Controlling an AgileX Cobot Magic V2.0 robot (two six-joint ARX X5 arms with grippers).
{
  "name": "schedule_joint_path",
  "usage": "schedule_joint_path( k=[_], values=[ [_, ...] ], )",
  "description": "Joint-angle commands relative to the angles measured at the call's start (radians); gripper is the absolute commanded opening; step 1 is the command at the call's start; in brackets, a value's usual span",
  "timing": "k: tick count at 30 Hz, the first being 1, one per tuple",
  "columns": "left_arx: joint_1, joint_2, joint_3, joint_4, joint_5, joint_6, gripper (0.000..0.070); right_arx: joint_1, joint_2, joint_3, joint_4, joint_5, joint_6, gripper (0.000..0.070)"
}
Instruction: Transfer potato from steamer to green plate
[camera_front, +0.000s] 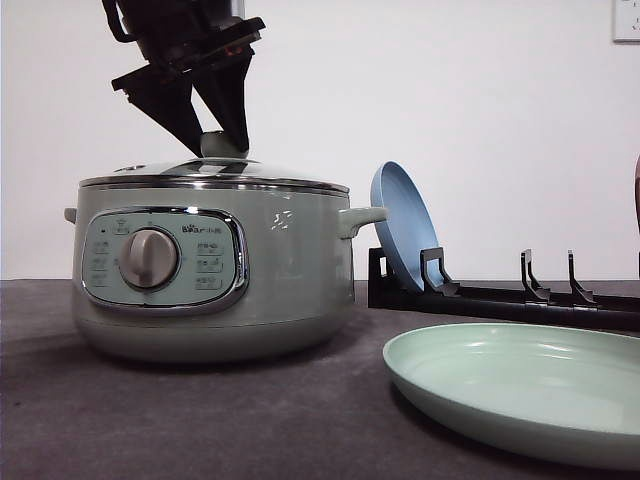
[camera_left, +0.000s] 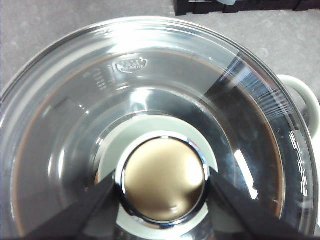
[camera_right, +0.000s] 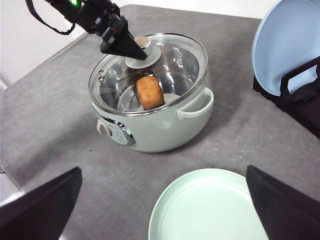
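Note:
The sage-green steamer (camera_front: 280, 270) stands at the left of the table with its glass lid (camera_right: 180, 60) resting on the rim. Through the lid I see the orange-brown potato (camera_right: 150, 91) lying inside the pot. My left gripper (camera_front: 215, 140) hangs straight over the lid, its black fingers pressed against both sides of the chrome lid knob (camera_left: 162, 180). The pale green plate (camera_front: 520, 390) lies flat and bare at the front right, beside the steamer. High above the table, between steamer and plate, my right gripper (camera_right: 164, 170) is open, its fingers spread wide.
A smaller blue plate (camera_front: 400, 220) leans upright in a black dish rack (camera_front: 500, 297) behind the green plate, close to the steamer's right handle (camera_front: 362, 217). The grey tabletop (camera_right: 65, 115) runs to a white wall behind.

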Motion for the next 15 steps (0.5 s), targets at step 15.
schedule_joint_path(
  k=[15],
  values=[
    [-0.006, -0.005, 0.037, 0.027, 0.005, 0.002, 0.0010, 0.005, 0.005, 0.007, 0.009, 0.000, 0.011, 0.0664]
  ],
)
